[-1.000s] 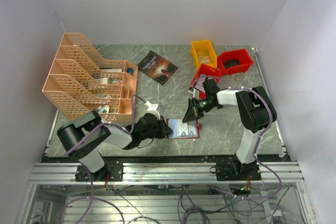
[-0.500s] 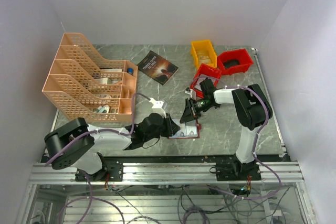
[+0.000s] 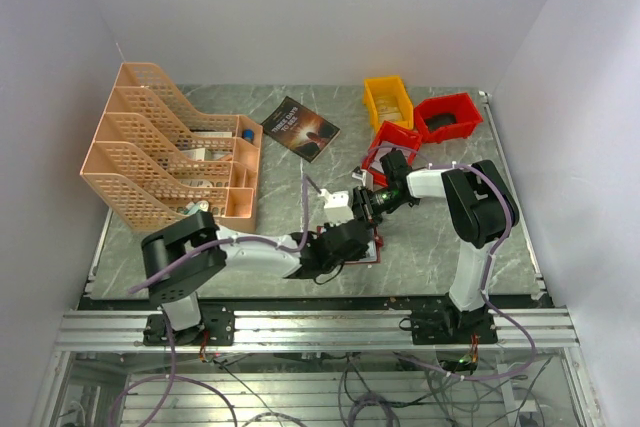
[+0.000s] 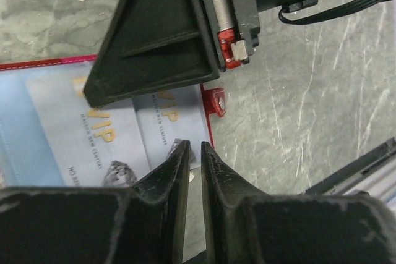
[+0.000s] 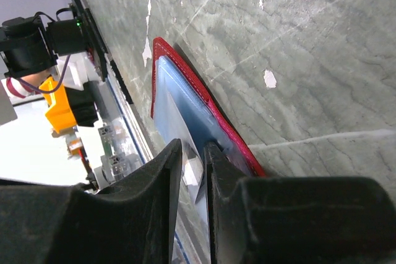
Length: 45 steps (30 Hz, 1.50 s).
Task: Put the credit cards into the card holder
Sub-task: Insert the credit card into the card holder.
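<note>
The dark red card holder [image 4: 37, 63] lies open on the table, with its pale blue pockets facing up. Two pale "VIP" credit cards [image 4: 99, 134] [image 4: 168, 115] lie on its pockets. My left gripper [image 4: 190, 148] hovers at the holder's right edge, its jaws a narrow slit apart with only table showing between them. My right gripper [image 5: 193, 146] rests its tips on the holder [image 5: 185, 91], slightly open, with a pale card's corner [image 5: 192, 172] loose in the gap. In the top view both grippers [image 3: 345, 243] [image 3: 363, 209] meet over the holder [image 3: 372, 250].
A large orange file rack [image 3: 170, 162] fills the left side. A dark-covered book [image 3: 300, 128] lies at the back centre. One yellow bin [image 3: 387, 100] and two red bins [image 3: 448, 117] [image 3: 396, 137] stand behind the right arm.
My left arm has swung right, from the holder's left side to over it. The right gripper's jaws have parted a little.
</note>
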{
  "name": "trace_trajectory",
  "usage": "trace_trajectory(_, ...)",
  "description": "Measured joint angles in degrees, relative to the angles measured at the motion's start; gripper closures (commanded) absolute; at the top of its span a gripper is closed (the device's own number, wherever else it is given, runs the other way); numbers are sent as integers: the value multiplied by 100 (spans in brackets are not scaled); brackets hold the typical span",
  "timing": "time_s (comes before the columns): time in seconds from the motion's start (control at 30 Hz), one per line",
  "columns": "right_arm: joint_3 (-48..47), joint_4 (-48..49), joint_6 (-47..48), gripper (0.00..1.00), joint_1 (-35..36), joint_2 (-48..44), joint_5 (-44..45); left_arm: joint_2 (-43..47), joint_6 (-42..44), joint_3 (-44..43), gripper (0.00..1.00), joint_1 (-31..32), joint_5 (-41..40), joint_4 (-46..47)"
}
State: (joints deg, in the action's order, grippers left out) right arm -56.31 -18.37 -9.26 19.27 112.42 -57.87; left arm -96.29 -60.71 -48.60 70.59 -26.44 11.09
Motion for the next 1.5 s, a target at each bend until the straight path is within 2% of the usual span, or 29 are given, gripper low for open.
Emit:
trace_trajectory(0.27, -15, -31, 4, 77, 0, 0, 13, -901, -463, -1294, 77, 330, -723, -1414)
trace_trajectory(0.47, -24, -39, 4, 77, 0, 0, 22, -1215, -667, -1757, 77, 422, -1156, -2221)
trace_trajectory(1.5, -26, -48, 7, 75, 4, 0, 22, -1674, -940, -2229, 76, 417, -1843, -3023)
